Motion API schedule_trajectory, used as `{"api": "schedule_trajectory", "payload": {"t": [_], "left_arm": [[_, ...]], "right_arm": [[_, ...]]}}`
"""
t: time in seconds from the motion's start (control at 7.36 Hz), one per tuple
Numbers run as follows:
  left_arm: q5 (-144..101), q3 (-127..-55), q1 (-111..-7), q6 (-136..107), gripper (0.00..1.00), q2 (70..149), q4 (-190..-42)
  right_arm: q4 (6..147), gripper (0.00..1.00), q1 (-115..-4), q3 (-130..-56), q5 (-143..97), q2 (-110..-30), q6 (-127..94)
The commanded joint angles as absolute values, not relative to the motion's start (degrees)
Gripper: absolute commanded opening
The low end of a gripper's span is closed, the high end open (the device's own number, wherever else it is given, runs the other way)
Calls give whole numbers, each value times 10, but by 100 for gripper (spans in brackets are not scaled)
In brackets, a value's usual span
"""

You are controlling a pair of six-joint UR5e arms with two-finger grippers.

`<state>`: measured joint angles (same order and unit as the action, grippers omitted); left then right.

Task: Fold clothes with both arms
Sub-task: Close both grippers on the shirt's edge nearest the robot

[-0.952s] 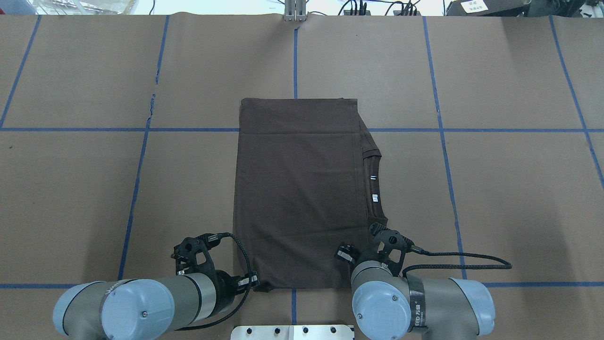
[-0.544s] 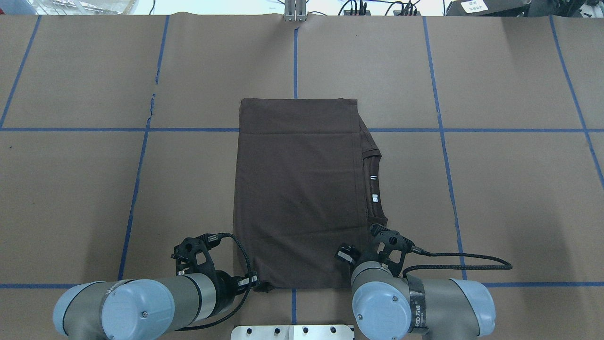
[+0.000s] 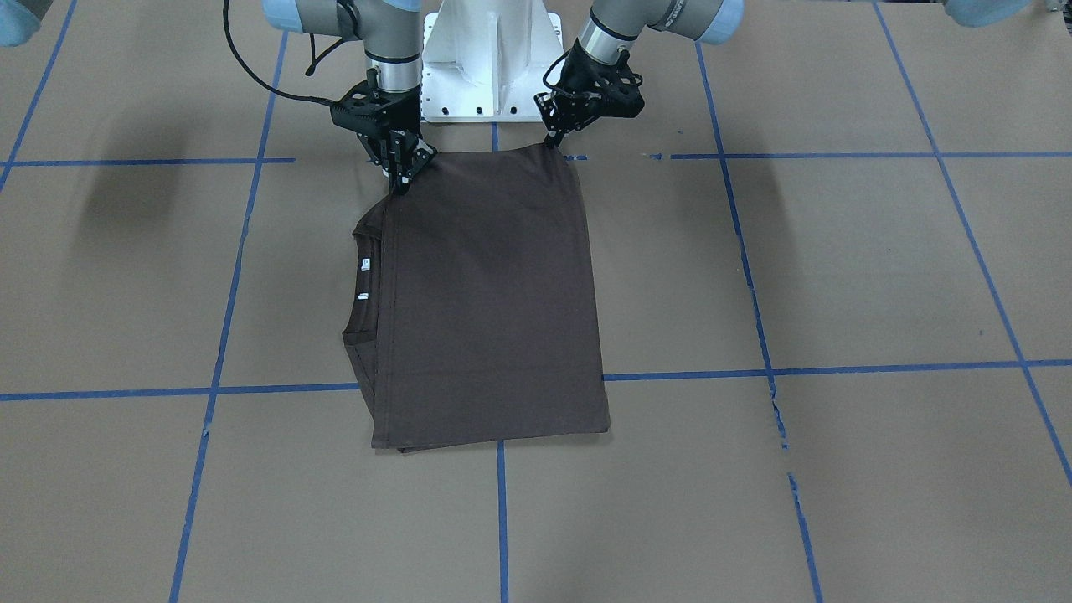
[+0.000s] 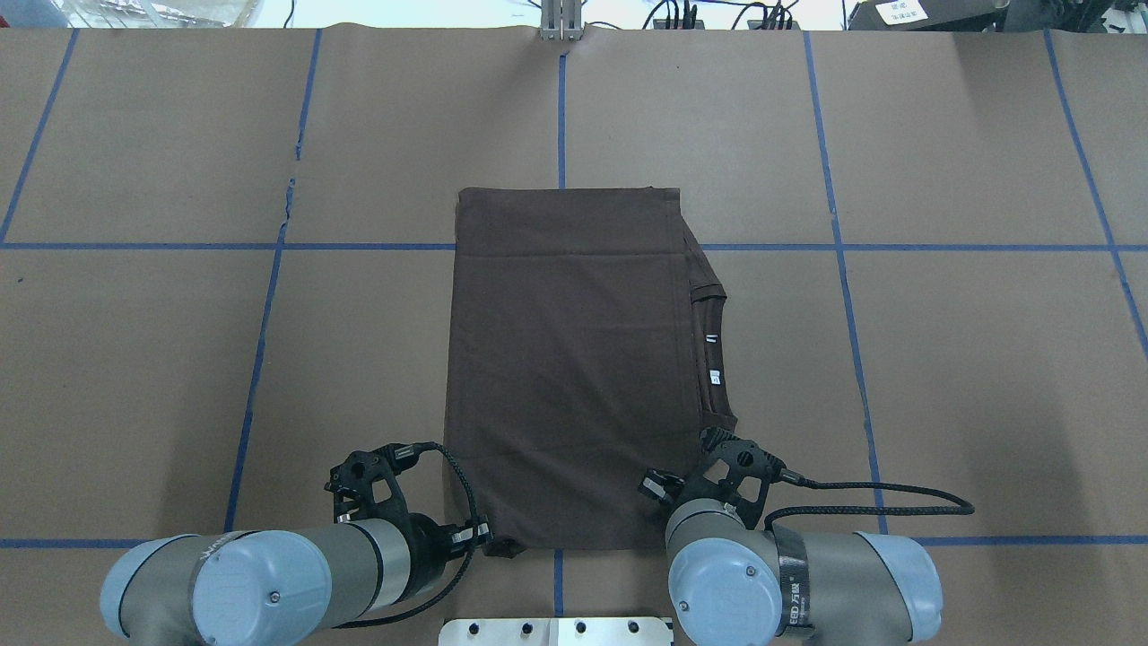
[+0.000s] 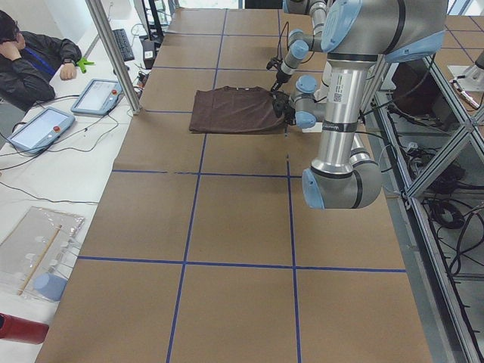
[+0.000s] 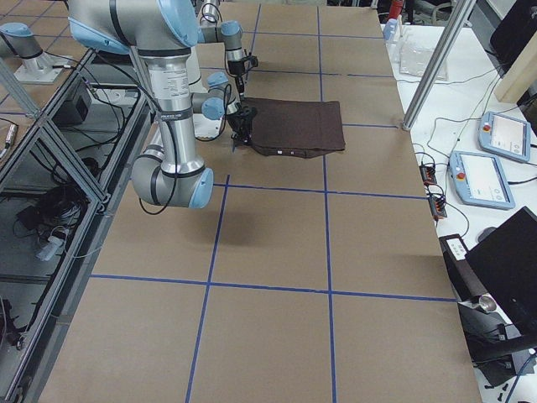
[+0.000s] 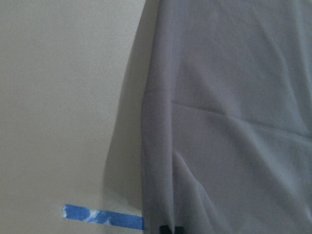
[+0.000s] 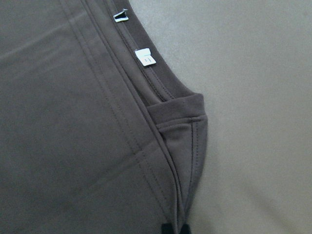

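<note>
T-shirt (image 3: 486, 301) from the front-facing camera: dark brown, folded to a long rectangle, flat on the paper-covered table (image 3: 837, 268), collar and white neck tags (image 3: 364, 266) showing along the view's left edge. Pinched at the two corners nearest the robot base. Right gripper (image 3: 403, 177) clenched on the collar-side corner, left gripper (image 3: 551, 141) clamped on the other, that corner drawn up a little off the table.

From overhead: long rectangle near the table's middle, crossing a blue tape line (image 4: 179, 246). Left arm (image 4: 269, 583) and right arm (image 4: 807, 583) low over its near edge, finger ends largely hidden beneath them.

From the left end: far up the table, fingers too small to judge.

From the right end: much the same, collar side toward the camera.

Left wrist camera: cloth edge, short strip of blue tape (image 7: 102, 217), dark fingertip (image 7: 168, 229) at the bottom against the fabric.

Right wrist camera: ribbed collar, both tags, a hemmed fold of cloth tapering down between two black fingertips (image 8: 168, 228) closed on it.
</note>
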<state>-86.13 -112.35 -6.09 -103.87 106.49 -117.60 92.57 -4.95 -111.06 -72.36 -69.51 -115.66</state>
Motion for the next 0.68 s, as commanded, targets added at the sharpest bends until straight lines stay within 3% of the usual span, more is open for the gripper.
{"api": "schedule_trajectory", "payload": {"t": [0.0,0.27,0.54], "left_arm": [[-862,-1135,-62,-1035,0,1064,-1174],[-881,-1239,-69,-1018,0,1060,-1085],[-925,-1387,-68,-1017,0,1065,-925]], "right_arm": [[926,0,-51,-1133,-723,-696,-1156],[976,0,-53,-1225,-727,-696,-1153],[1090,0,-18,-1378,-730,-696,-1155]]}}
